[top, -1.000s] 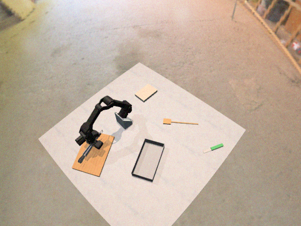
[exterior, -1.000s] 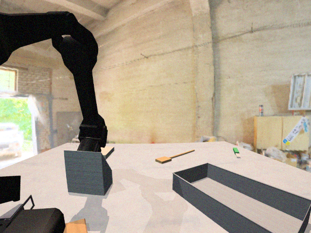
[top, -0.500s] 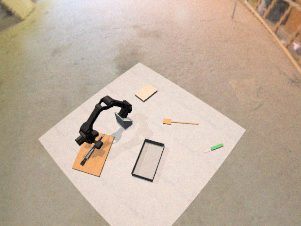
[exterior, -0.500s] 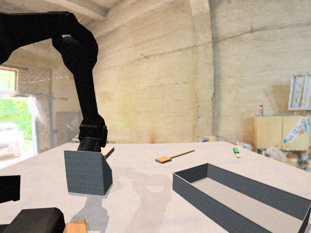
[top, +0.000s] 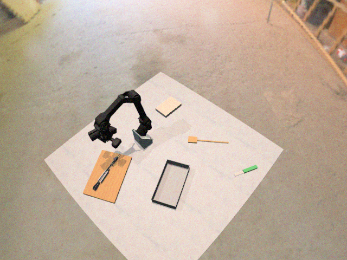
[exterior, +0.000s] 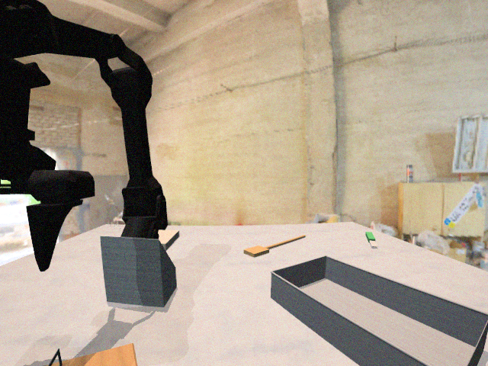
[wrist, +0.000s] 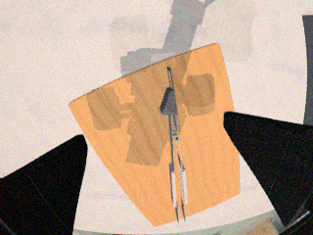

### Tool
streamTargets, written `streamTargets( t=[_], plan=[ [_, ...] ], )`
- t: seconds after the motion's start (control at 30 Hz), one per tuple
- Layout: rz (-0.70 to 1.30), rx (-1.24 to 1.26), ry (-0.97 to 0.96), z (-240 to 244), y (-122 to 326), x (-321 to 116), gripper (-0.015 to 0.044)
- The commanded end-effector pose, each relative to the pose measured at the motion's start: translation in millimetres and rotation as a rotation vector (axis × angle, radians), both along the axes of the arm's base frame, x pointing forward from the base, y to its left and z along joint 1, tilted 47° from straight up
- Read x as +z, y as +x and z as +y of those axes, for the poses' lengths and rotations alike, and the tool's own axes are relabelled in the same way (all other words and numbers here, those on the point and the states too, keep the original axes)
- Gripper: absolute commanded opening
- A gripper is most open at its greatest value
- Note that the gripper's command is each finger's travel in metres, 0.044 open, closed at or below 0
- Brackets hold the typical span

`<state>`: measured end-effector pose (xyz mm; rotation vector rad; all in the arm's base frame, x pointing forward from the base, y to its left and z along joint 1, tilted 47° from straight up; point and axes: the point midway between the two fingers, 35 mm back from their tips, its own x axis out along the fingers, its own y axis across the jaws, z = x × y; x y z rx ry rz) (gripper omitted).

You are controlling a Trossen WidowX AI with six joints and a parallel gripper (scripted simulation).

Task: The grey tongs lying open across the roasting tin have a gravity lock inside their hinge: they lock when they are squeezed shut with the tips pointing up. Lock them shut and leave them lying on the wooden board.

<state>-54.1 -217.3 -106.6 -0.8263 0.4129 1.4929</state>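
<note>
The grey tongs (top: 104,175) (wrist: 168,102) lie lengthwise on the wooden board (top: 119,179) (exterior: 113,356) (wrist: 210,162). Their two arms are close together, with a narrow gap toward the lower end in the wrist view. Whether the hinge lock is engaged cannot be told. In the exterior view only a thin dark loop of them (exterior: 59,354) shows at the bottom left. My gripper (top: 104,138) (wrist: 156,130) is wide open and empty, above the board and apart from the tongs. In the exterior view one finger shows, pointing down. The roasting tin (top: 164,203) (exterior: 307,309) stands apart from the board, with no tongs on it.
A dark angled screen (top: 142,141) (exterior: 133,271) stands by the arm's base, near the board's back end. A wooden spatula (top: 192,139) (exterior: 256,251), a green-handled tool (top: 250,168) (exterior: 370,236) and a pale block (top: 168,105) (exterior: 168,237) lie farther off.
</note>
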Motion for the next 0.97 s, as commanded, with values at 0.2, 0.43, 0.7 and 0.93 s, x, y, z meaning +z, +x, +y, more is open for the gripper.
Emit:
streamTargets(
  t=[0.2,0.43,0.7,0.93],
  plan=[
    [-0.002,0.005,0.010,9,-12,31,0.0440],
    [0.001,-0.007,0.000,-23,-15,63,0.0440],
    [0.001,-0.007,0.000,-23,-15,63,0.0440],
    [0.001,-0.007,0.000,-23,-15,63,0.0440]
  ],
)
